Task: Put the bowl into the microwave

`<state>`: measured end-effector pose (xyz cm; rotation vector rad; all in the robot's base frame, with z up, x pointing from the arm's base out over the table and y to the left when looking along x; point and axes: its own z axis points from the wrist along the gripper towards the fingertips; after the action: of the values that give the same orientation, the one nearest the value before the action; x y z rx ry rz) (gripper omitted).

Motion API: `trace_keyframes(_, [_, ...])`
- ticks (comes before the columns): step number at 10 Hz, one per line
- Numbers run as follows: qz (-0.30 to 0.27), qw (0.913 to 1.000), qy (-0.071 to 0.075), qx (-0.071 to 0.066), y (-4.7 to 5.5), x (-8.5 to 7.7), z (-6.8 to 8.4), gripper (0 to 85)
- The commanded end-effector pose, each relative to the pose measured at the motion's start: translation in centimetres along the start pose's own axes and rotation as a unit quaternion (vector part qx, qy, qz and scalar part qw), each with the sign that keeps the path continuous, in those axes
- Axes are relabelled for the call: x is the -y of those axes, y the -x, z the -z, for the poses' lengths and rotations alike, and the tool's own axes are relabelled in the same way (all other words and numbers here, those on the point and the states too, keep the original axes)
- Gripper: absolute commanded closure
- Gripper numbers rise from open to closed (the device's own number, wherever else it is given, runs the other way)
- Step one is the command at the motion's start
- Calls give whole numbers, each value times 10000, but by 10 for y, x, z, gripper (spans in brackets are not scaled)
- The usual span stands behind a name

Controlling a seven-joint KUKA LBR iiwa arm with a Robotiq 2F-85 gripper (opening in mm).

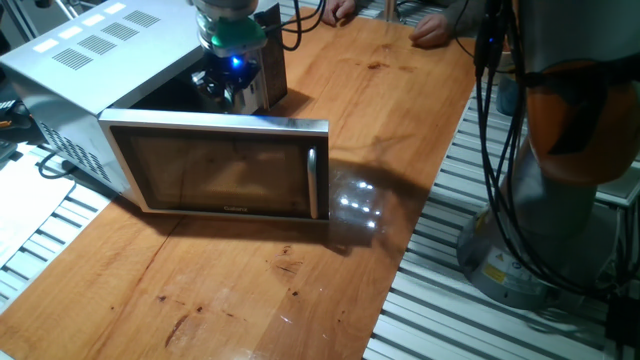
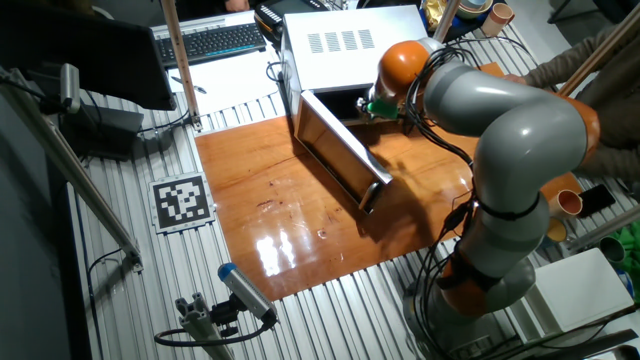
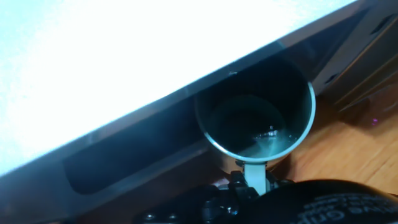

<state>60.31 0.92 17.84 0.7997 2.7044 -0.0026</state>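
The microwave (image 1: 90,50) stands at the table's far left with its dark glass door (image 1: 220,165) swung wide open. It also shows in the other fixed view (image 2: 350,40). My gripper (image 1: 232,88) hangs at the mouth of the oven cavity, just behind the open door. In the hand view the grey-green bowl (image 3: 255,115) sits right before the camera, its rim up and its handle (image 3: 255,174) running into my gripper (image 3: 255,190), which looks shut on it. The bowl hangs by the oven's front edge, over dark cavity and wood. The fingertips are hidden.
The open door (image 2: 340,160) juts across the wooden table (image 1: 380,120). A person's hands (image 1: 440,30) rest at the far edge. Tan cups (image 2: 568,203) stand beside the arm's base. A keyboard (image 2: 215,40) and a marker tag (image 2: 182,200) lie on the side away from the arm.
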Motion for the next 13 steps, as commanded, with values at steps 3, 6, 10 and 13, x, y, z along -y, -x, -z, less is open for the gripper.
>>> trace_keyframes(3, [28,10000,34,-3,5,-1,-3,850])
trace_keyframes(6, [31,10000,71,27,7,-3,-10,850])
trace_keyframes(10, [29,9999,121,50,11,-6,-15,850])
trace_keyframes(13, [26,9999,148,78,12,-7,-20,850])
